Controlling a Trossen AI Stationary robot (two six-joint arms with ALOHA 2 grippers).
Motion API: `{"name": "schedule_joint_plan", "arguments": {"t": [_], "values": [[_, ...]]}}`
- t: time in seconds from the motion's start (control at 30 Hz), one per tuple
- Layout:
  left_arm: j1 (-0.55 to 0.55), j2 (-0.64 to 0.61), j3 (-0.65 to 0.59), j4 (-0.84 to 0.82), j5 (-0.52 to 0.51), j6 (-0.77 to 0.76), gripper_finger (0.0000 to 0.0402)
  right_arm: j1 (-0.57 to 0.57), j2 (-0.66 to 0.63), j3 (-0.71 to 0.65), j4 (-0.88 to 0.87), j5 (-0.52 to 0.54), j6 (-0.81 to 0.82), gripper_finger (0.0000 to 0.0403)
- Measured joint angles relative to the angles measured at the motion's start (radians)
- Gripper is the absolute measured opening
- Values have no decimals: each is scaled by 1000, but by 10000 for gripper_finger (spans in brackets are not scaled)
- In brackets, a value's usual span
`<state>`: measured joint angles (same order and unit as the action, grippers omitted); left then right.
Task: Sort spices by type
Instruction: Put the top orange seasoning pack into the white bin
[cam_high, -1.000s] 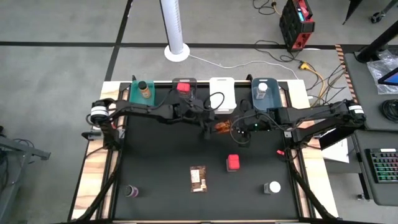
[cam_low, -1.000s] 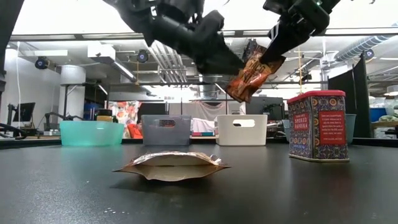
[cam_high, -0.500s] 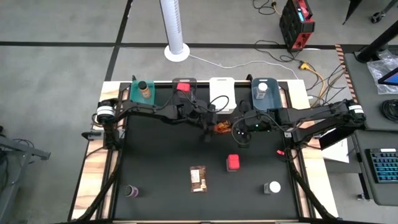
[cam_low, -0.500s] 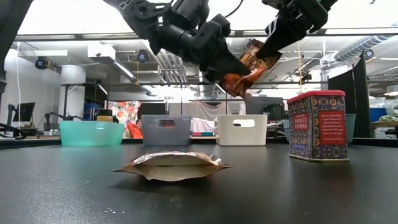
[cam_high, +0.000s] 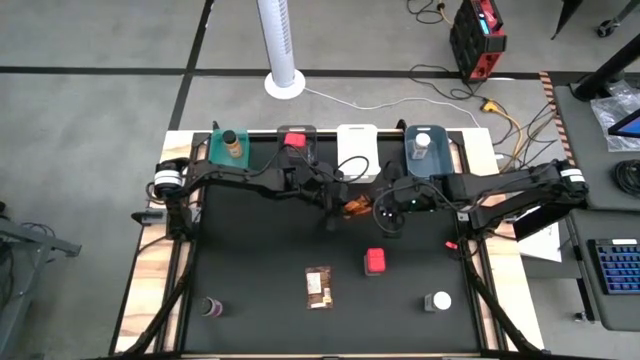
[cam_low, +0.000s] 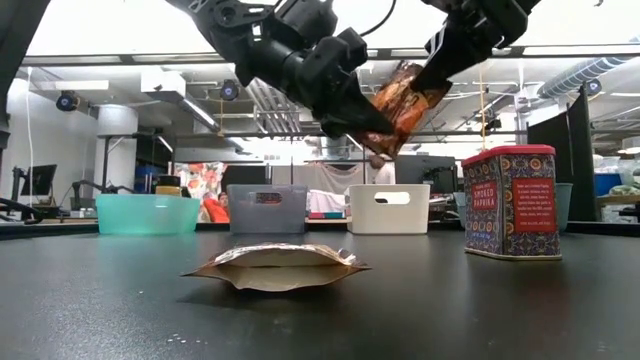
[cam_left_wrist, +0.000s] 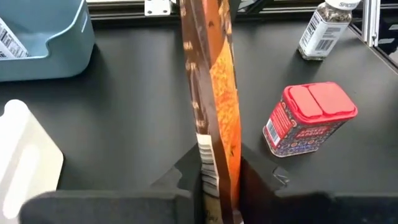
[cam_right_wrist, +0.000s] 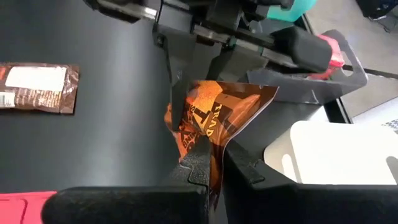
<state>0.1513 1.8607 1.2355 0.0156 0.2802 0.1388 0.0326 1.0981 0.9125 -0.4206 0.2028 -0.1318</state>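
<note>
Near edge of the table (cam_high: 250, 300), purple bottle (cam_high: 211, 307), flat packet (cam_high: 318, 285), white-capped jar (cam_high: 437, 300), red tub (cam_high: 375, 261) mid-table, above it orange packet (cam_high: 356, 208) pinched by both left end effector (cam_high: 342, 203) and right end effector (cam_high: 378, 209), white bin (cam_high: 357, 140) beyond.

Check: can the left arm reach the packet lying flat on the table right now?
Probably not: the left gripper is shut on the orange packet, also pinched by the right gripper. Path to the flat packet looks open.

Orange-brown packet (cam_right_wrist: 211, 121), red-lidded patterned tub (cam_left_wrist: 309, 118), teal (cam_low: 146, 213), grey (cam_low: 266, 208), white (cam_low: 389, 208), perhaps blue bins (cam_left_wrist: 43, 37).
</note>
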Motion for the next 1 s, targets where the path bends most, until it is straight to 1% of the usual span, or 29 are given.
{"name": "schedule_joint_plan", "arguments": {"t": [0.3,0.5,0.6,0.7,0.77,0.87,0.93,1.0], "values": [[0,-3,-2,3,-2,-20,47,0,-17,55,-26,0,-3,12],[0,-2,-5,43,-4,-29,47,0,-15,86,-62,7,4,12],[0,-1,-7,73,30,-33,55,0,-15,86,-66,8,16,12],[2,-2,-3,66,81,-33,80,0,-14,86,-71,8,27,12],[1,-1,-2,30,77,-31,105,0,-14,89,-64,19,28,12],[0,7,9,-7,7,-23,148,0,-17,94,-55,26,29,12],[1,-2,35,-45,-18,-15,174,-1,-16,95,-68,28,31,12],[3,-7,72,-150,-33,-13,196,0,-15,105,-86,63,38,12]]}}
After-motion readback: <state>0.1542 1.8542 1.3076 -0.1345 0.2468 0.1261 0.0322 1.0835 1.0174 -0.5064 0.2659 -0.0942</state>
